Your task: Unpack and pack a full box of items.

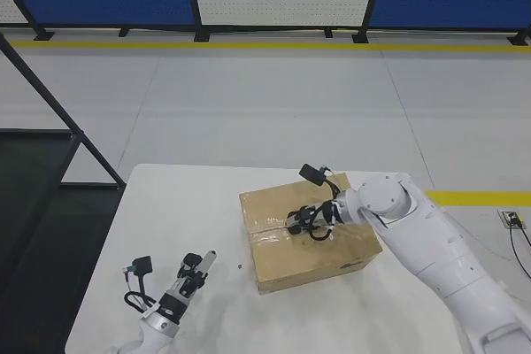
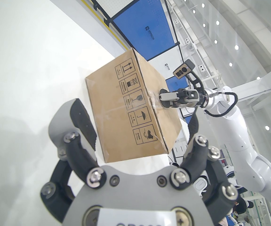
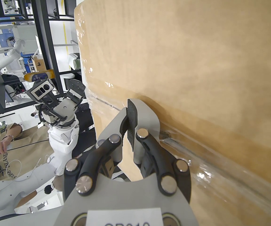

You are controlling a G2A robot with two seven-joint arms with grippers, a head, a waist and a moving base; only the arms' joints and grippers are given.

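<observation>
Left gripper (image 1: 202,260), near left over table (image 1: 159,199): fingers apart. Box (image 1: 288,257), mid-table: closed, taped. Right gripper (image 1: 294,221), on box top: fingers together, tip at tape seam (image 3: 107,103). We advise tracking the seam steadily, pressing lightly, so the flaps part uncrushed.

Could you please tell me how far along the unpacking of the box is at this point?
Done: nothing yet; the box is closed, with tape across its top seam. In hand: the right hand, shut, is at that seam; the left hand is open above the table, apart from the box. Left: opening, unpacking and repacking.
</observation>
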